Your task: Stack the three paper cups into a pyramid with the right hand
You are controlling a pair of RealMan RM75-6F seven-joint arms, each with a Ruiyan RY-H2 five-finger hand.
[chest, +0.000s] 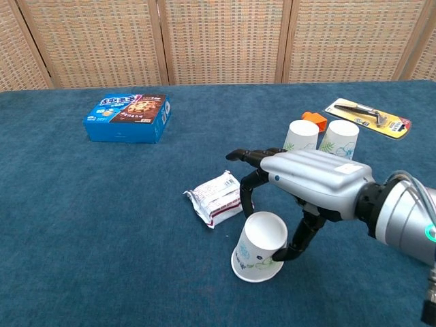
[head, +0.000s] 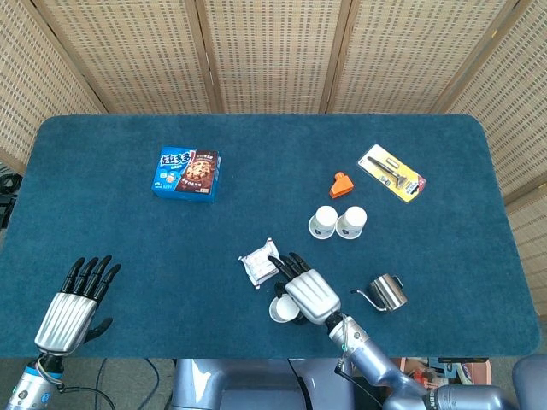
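Observation:
An upturned white paper cup (chest: 259, 246) with a green print leans tilted on the blue table near the front edge; in the head view the cup (head: 279, 310) peeks out from under my right hand. My right hand (chest: 310, 182) arches over it, fingers (chest: 244, 196) curled down behind its top and thumb (chest: 298, 240) pressed to its right side, gripping it. Two more upturned cups (chest: 302, 135) (chest: 341, 136) stand side by side, touching, further back; they also show in the head view (head: 323, 222) (head: 351, 222). My left hand (head: 73, 303) lies flat at the front left, fingers apart and empty.
A white snack packet (chest: 214, 197) lies just left of the held cup. A steel pitcher (head: 388, 291) lies to its right. Behind the cup pair lie an orange piece (head: 341, 184) and a packaged tool (head: 391, 172). A blue cookie box (head: 187, 172) sits at the back left.

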